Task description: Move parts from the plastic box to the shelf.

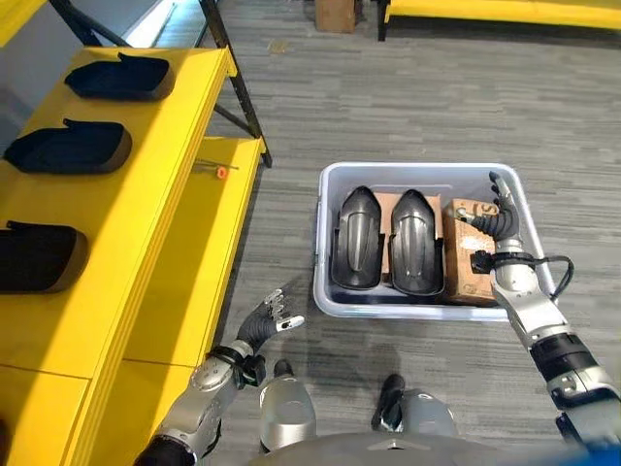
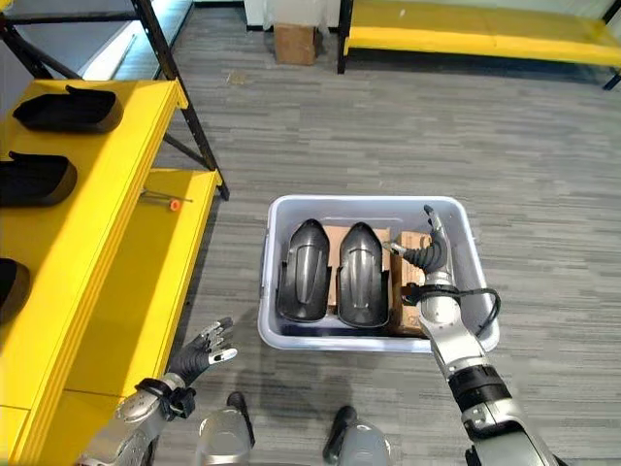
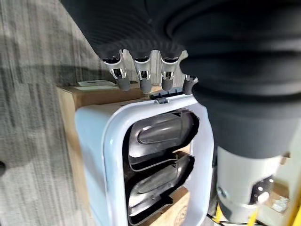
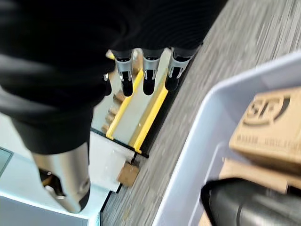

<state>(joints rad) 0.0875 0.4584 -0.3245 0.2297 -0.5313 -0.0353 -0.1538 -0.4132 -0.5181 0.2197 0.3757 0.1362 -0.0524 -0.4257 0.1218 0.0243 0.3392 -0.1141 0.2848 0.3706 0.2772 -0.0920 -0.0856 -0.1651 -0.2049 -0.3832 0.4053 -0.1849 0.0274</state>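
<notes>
A pale grey plastic box (image 1: 322,243) stands on the carpet. In it two black curved parts (image 1: 355,238) (image 1: 415,243) lie side by side, with a brown cardboard box (image 1: 464,282) to their right. My right hand (image 1: 502,225) hovers over that cardboard box at the box's right side, fingers (image 4: 148,70) straight and open, holding nothing. My left hand (image 1: 264,320) hangs low between the yellow shelf (image 1: 165,194) and the plastic box, fingers (image 3: 143,77) relaxed and empty. Four more black parts (image 1: 121,78) (image 1: 68,148) (image 1: 39,257) rest on the shelf's top level.
A small orange-tipped tool (image 1: 215,170) lies on the shelf's lower level. Black shelf legs (image 1: 243,97) slant to the floor behind it. Further back stand a cardboard box (image 1: 335,15) and a yellow rack (image 1: 505,10). Grey carpet surrounds the plastic box.
</notes>
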